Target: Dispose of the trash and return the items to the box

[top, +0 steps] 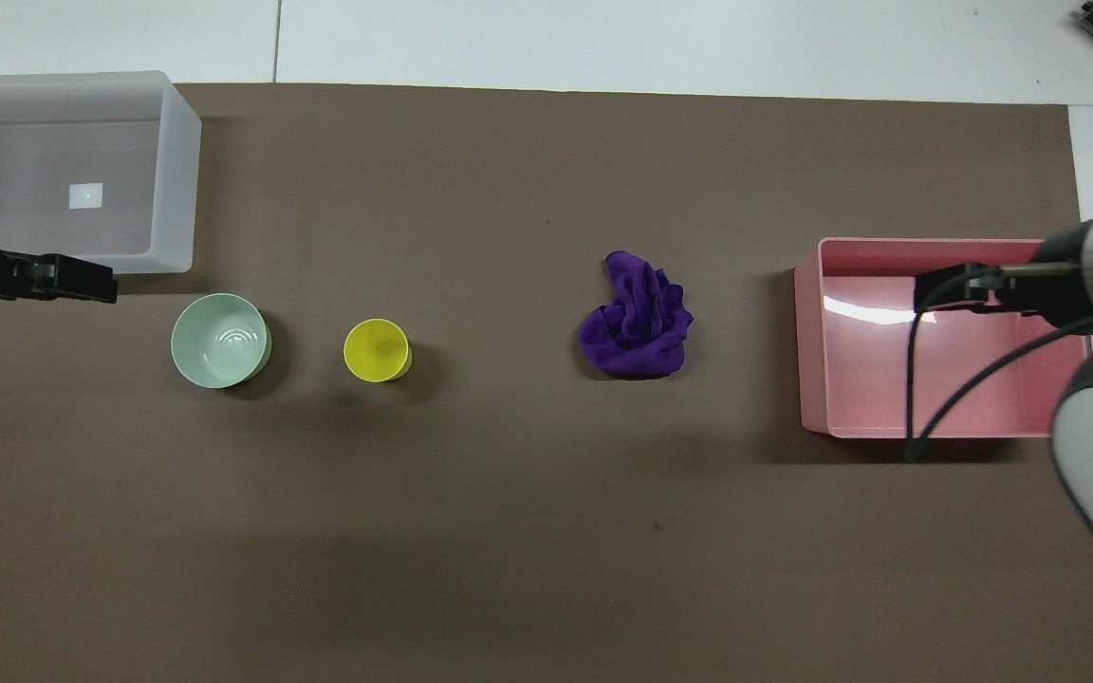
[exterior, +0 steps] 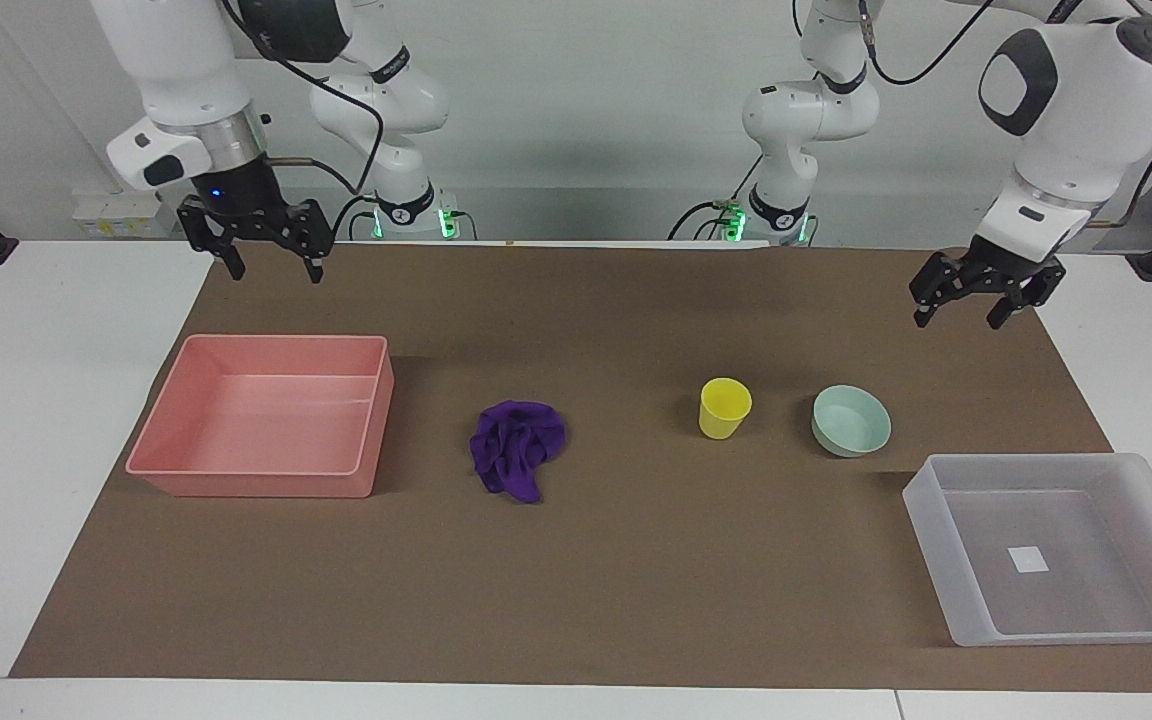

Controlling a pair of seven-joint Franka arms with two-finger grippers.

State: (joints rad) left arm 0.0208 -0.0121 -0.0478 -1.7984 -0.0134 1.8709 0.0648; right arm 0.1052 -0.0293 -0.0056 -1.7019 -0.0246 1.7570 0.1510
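Both jaws gape empty above the table (exterior: 636, 560); purple cloth (exterior: 517, 448) lies unobstructed.

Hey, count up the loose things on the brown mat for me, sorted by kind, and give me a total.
Trays: 2, the pink tray and the translucent box
Cups: 1, the yellow cup
Bowls: 1, the mint-green bowl
Cloths: 1, the purple cloth wad
Total: 5
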